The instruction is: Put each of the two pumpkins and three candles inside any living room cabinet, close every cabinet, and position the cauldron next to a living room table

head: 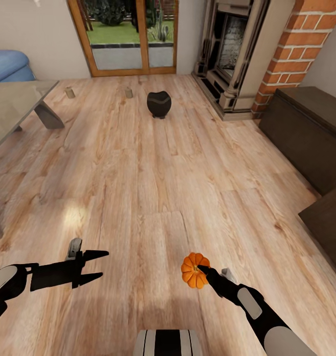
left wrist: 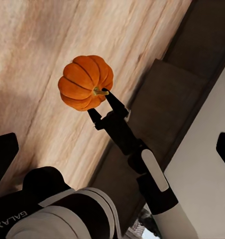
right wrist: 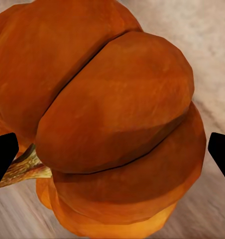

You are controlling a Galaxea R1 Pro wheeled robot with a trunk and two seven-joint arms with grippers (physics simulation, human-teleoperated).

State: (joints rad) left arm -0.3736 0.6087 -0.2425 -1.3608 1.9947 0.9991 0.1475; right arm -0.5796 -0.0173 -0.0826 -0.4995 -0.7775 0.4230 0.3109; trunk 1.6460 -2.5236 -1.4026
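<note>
Right gripper (head: 201, 271) has a pumpkin (head: 194, 270) up off the wooden floor (head: 153, 168), jaws pinching it across its ribbed body, and in the left wrist view you can see that pumpkin (left wrist: 85, 82) clear as day, black fingertips (left wrist: 108, 95) clamped by the short stem with the floor planks behind it. From the right wrist camera the pumpkin (right wrist: 112, 119) swells right up against the lens, orange lobes and a bit of stem, the two dark finger tips (right wrist: 2, 159) at either edge. Left gripper (head: 96, 267) hangs out well apart from the pumpkin on the far side of the robot's body, jaws spread wide and carrying nothing. Now take the cauldron (head: 159, 104) as our marker: black, round-bellied, standing upright on the floor far ahead of the pumpkin, in front of the glass doors (head: 128, 34). Just beside the cauldron, toward the robot's left, stands one candle (head: 128, 92), and further out that same way a second candle (head: 69, 92), close to the leg of the glass-topped counter (head: 14, 106). On the cauldron's other side sits the fireplace (head: 232, 54) with its brick column (head: 291, 54), and beyond that the long dark cabinet (head: 306, 133) along the wall, with one dark panel (head: 328, 225) jutting over the floor nearest the held pumpkin.
</note>
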